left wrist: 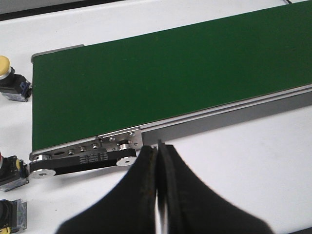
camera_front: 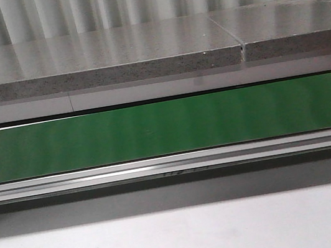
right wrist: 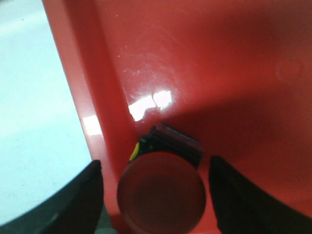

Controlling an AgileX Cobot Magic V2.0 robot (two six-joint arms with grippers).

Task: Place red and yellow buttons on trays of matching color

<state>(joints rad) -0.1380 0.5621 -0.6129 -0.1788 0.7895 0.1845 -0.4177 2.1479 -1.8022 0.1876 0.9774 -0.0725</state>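
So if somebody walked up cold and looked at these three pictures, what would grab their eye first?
Probably the long green conveyor belt, bare across the whole front view. Next, the red tray filling the right wrist view, where a red button sits in the tray near its wall, between the open fingers of the right gripper. In the left wrist view, a yellow button stands on the white table beyond the belt's end, and the left gripper is shut.

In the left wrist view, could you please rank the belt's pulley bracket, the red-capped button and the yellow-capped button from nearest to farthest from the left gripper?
1. Pulley bracket, at the green belt's corner, just beyond the left gripper.
2. Red-capped button, off the belt's end.
3. Yellow-capped button, by the belt's far corner.
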